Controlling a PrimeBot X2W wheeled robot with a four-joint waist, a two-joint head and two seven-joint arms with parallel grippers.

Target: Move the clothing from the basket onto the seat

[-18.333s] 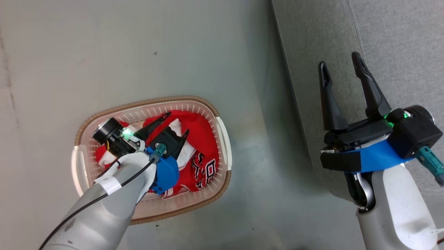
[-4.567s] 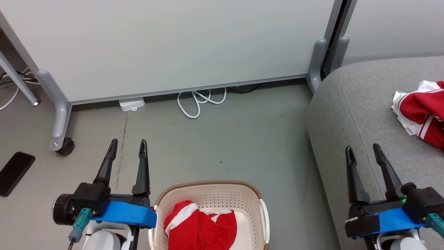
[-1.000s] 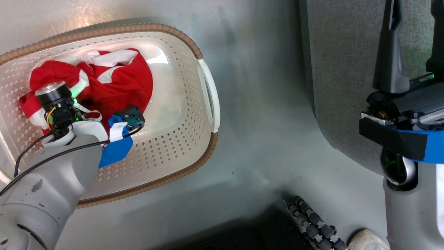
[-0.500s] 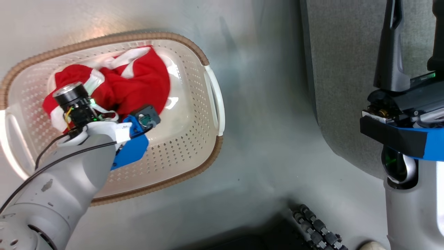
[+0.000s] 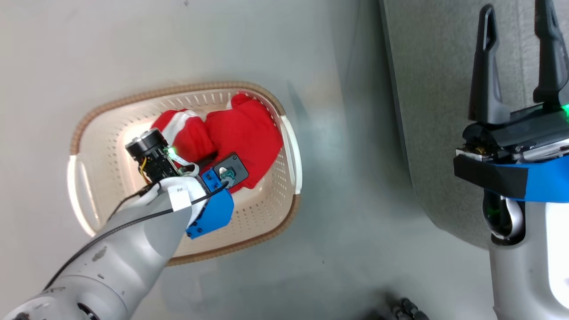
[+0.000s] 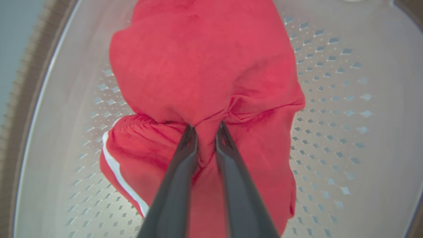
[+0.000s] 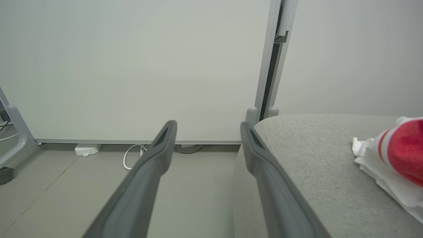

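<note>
pinching one garment [image 6: 205, 66] in one basket [image 6: 347, 99]

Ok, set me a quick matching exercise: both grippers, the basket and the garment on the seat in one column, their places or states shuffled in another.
Column one
1. left gripper
2. right gripper
3. laundry basket
4. red-and-white garment

Column two
A. lying on the grey seat
B. open, holding nothing
C. standing on the floor beside the seat
D. shut on the red garment

Pairs: 1-D, 2-B, 3-C, 4-A
</note>
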